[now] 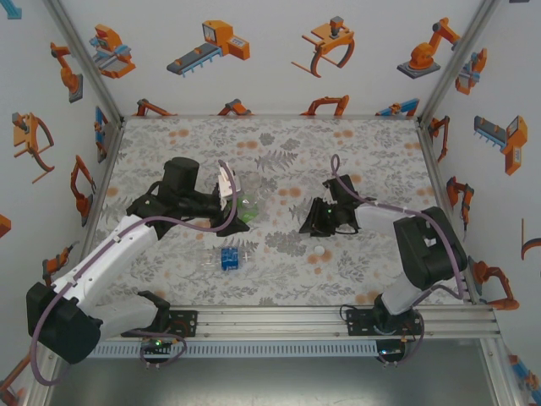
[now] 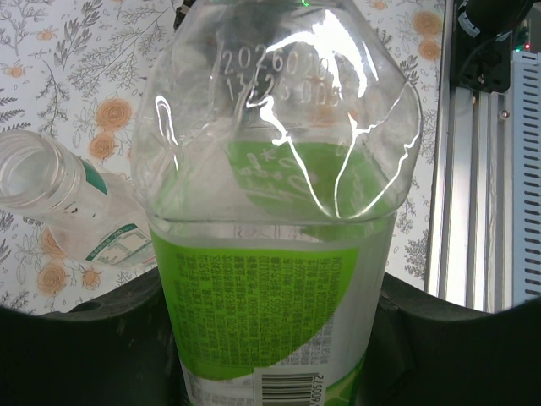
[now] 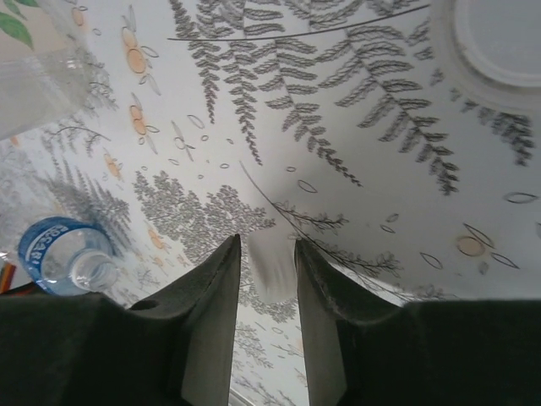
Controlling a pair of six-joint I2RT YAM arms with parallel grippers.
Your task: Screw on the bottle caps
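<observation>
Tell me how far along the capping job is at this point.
Nothing looks done: the white-and-green bottle lies with an open neck, and a loose cap lies nearby. In hand: the left hand grips the green-labelled bottle; a blurred whitish shape, perhaps a cap, sits between the right hand fingers. Left: all three bottles, the blue-labelled bottle included, seem to need capping.

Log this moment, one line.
left gripper: shut on green-label bottle | right gripper: near table, whitish blur between jaws, grip unclear
</observation>
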